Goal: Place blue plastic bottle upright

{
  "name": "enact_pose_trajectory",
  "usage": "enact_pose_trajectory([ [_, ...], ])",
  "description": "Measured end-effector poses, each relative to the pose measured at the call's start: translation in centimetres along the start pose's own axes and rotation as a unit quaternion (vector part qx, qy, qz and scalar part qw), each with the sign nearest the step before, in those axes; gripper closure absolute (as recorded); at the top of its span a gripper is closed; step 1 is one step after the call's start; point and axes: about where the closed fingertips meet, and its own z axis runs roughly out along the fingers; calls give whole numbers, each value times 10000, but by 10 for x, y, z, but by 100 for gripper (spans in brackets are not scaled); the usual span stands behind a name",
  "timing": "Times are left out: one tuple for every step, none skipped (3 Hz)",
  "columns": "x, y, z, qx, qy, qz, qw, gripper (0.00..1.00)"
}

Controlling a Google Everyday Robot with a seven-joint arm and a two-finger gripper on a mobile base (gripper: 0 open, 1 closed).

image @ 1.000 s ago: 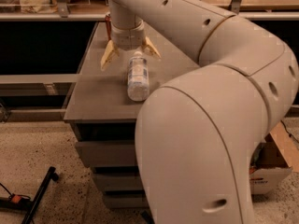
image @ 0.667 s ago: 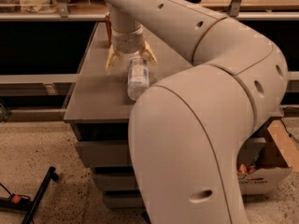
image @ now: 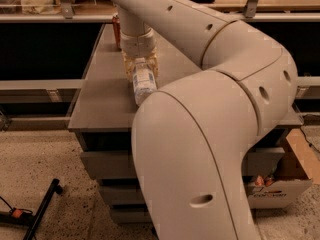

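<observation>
The blue plastic bottle [image: 142,86], clear with a pale label, lies on its side on the grey cabinet top [image: 100,101], its length running toward me. My gripper [image: 140,69] points down over the bottle's far end. Its yellowish fingers [image: 129,70] are drawn in against both sides of the bottle. The bottle's near end is hidden behind my arm's large white elbow [image: 200,149]. The bottle rests on the surface.
A red soda can [image: 116,30] stands at the back of the cabinet top, just left of my wrist. A shelf rail runs behind. Drawers sit below the top. A cardboard box [image: 280,184] is on the floor at right, a black tool [image: 42,209] at left.
The fingers were spread wide above the bottle's far end; they have come down and closed in on the bottle. The bottle has shifted a little to the left, still lying.
</observation>
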Motion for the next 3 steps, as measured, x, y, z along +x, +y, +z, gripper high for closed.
enact_pose_trajectory([
  [-6, -5, -6, -230, 8, -346, 9991, 87],
  [-11, -15, -28, -395, -366, -869, 9948, 100],
  [-9, -27, -57, -493, -856, -1270, 9870, 100],
])
